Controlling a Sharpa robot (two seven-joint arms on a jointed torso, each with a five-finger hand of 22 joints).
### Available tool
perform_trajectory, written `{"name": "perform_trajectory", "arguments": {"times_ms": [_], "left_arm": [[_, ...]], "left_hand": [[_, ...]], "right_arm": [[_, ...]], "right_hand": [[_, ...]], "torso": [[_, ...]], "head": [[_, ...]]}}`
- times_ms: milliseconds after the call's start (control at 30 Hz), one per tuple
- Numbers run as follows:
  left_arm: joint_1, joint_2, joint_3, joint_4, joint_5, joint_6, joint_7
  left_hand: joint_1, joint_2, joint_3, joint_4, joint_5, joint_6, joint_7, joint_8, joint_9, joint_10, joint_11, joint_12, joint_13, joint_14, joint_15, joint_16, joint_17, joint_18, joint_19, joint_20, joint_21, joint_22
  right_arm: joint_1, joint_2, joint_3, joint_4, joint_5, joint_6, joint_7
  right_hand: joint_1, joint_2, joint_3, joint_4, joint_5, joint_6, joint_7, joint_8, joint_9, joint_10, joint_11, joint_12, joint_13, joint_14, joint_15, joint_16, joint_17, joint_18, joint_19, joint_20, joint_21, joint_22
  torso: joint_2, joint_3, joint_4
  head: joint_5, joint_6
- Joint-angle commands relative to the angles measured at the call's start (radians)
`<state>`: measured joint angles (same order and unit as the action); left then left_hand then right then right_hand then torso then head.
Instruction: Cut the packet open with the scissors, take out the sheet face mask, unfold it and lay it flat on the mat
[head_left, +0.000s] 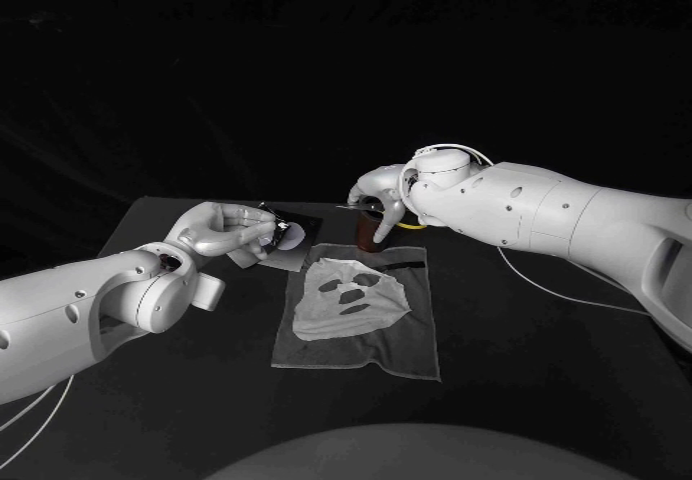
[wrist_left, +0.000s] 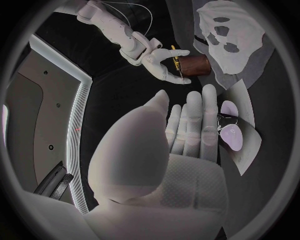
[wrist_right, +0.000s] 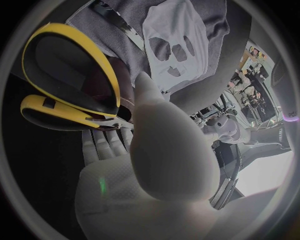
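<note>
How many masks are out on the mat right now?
1. The mask lies unfolded on the mat, nearer its far end. Whether the packet by the left hand holds another is hidden.

Head camera looks down on the table (head_left: 505, 400); both wrist cameras, close-in, share the mask (head_left: 389, 300).

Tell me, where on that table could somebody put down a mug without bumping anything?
Bare table lies between the mat's near edge and the robot, and right of the mat up to a white cable. The mat's far edge is crowded: left hand and packet, right hand, scissors, brown cup. The mask covers the mat's middle.
</note>
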<state>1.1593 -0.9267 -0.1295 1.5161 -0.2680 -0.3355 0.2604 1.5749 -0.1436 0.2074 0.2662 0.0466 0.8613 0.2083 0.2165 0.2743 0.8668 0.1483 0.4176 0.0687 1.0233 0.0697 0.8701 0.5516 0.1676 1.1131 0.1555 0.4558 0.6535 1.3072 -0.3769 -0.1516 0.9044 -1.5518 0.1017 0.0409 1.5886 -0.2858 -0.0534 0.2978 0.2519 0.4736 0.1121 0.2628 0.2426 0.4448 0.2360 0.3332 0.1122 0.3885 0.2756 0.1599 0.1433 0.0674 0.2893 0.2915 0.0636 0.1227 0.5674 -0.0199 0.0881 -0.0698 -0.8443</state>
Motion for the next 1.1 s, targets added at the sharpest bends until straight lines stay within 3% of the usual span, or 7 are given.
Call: {"name": "perform_trajectory", "arguments": {"times_ms": [33,267,333,433,633,933,1100], "left_arm": [[0.003,0.000,0.001,0.002,0.002,0.033,-0.014],[0.005,0.000,0.001,0.001,0.002,0.044,-0.030],[0.006,0.001,0.001,0.001,0.001,0.049,-0.036],[0.007,0.001,0.001,0.001,0.001,0.055,-0.041],[0.009,0.002,0.001,0.002,-0.001,0.061,-0.050],[0.011,0.002,0.001,0.003,-0.003,0.070,-0.061],[0.013,0.003,0.001,0.005,-0.005,0.073,-0.065]], "left_hand": [[0.007,0.003,0.005,0.000,0.002,0.001,0.006,0.007,-0.002,0.010,0.001,0.004,-0.001,-0.010,0.000,0.003,-0.001,0.014,-0.004,-0.001,0.000,0.001],[0.005,0.003,0.006,0.002,0.002,-0.001,0.007,0.007,-0.002,0.008,0.002,0.003,-0.001,-0.012,0.001,0.003,-0.002,0.013,-0.005,-0.001,0.000,0.001],[0.005,0.004,0.007,0.002,0.002,-0.001,0.007,0.007,-0.003,0.008,0.002,0.003,-0.001,-0.012,0.002,0.003,-0.002,0.013,-0.006,-0.001,0.000,0.001],[0.004,0.004,0.007,0.003,0.002,-0.002,0.007,0.007,-0.003,0.007,0.002,0.003,-0.002,-0.013,0.002,0.002,-0.003,0.013,-0.007,0.000,0.000,0.001],[0.003,0.005,0.008,0.004,0.002,-0.002,0.008,0.007,-0.003,0.006,0.002,0.002,-0.002,-0.014,0.002,0.002,-0.003,0.013,-0.008,0.000,-0.001,0.001],[0.003,0.005,0.008,0.005,0.002,-0.003,0.008,0.007,-0.004,0.006,0.003,0.002,-0.002,-0.016,0.003,0.001,-0.004,0.012,-0.009,0.000,-0.001,0.001],[0.002,0.005,0.008,0.006,0.002,-0.004,0.008,0.007,-0.004,0.005,0.003,0.002,-0.002,-0.017,0.003,0.001,-0.004,0.012,-0.010,0.000,-0.001,0.000]], "right_arm": [[0.000,0.002,0.000,-0.008,-0.015,0.016,-0.017],[0.003,0.009,0.000,-0.018,-0.034,0.029,-0.025],[0.003,0.011,0.000,-0.020,-0.043,0.028,-0.028],[0.004,0.014,0.000,-0.022,-0.059,0.015,-0.033],[0.006,0.019,-0.001,-0.024,-0.087,-0.006,-0.043],[0.009,0.025,-0.001,-0.025,-0.105,-0.026,-0.051],[0.010,0.030,-0.001,-0.027,-0.108,-0.055,-0.049]], "right_hand": [[0.011,0.001,0.005,0.001,-0.005,-0.017,0.012,0.004,-0.001,-0.013,0.001,0.013,0.001,0.003,-0.006,0.010,0.002,0.010,0.004,0.000,-0.001,-0.003],[0.016,0.006,0.012,0.001,-0.010,-0.020,0.029,0.029,0.012,-0.016,0.001,0.037,0.002,0.008,-0.002,0.020,0.004,0.010,-0.001,0.000,-0.006,-0.009],[0.030,0.026,0.056,-0.002,-0.021,0.012,0.041,0.080,0.039,0.009,-0.010,0.073,0.005,0.071,-0.009,0.059,0.022,0.015,0.017,0.000,-0.003,-0.008],[0.055,0.054,0.153,-0.006,-0.049,0.022,0.032,0.149,0.058,0.048,-0.013,0.123,0.000,0.172,-0.024,0.117,0.042,0.032,0.072,0.001,0.008,-0.001],[0.067,0.070,0.232,-0.028,-0.042,0.031,0.057,0.220,0.063,0.111,-0.036,0.169,-0.020,0.254,-0.052,0.146,0.039,0.051,0.131,-0.001,0.014,-0.003],[0.057,0.073,0.274,-0.058,-0.041,0.048,0.073,0.247,0.057,0.150,-0.047,0.175,-0.038,0.289,-0.048,0.149,0.031,0.060,0.174,0.000,0.020,-0.003],[0.015,0.074,0.359,-0.124,-0.039,0.094,0.095,0.259,0.032,0.211,-0.053,0.159,-0.049,0.345,-0.068,0.144,0.017,0.077,0.253,0.001,0.030,-0.005]], "torso": [[-0.001,0.0003,-0.0001],[-0.001,-0.0003,-0.0016],[0.000,-0.0002,-0.0012],[-0.001,-0.0003,-0.0017],[-0.001,-0.0007,-0.0008],[-0.001,-0.0009,-0.0014],[-0.001,-0.0006,-0.0013]], "head": [[-0.001,0.000],[0.000,-0.005],[-0.001,-0.005],[-0.002,-0.005],[-0.003,-0.008],[-0.005,-0.009],[-0.006,-0.010]]}}
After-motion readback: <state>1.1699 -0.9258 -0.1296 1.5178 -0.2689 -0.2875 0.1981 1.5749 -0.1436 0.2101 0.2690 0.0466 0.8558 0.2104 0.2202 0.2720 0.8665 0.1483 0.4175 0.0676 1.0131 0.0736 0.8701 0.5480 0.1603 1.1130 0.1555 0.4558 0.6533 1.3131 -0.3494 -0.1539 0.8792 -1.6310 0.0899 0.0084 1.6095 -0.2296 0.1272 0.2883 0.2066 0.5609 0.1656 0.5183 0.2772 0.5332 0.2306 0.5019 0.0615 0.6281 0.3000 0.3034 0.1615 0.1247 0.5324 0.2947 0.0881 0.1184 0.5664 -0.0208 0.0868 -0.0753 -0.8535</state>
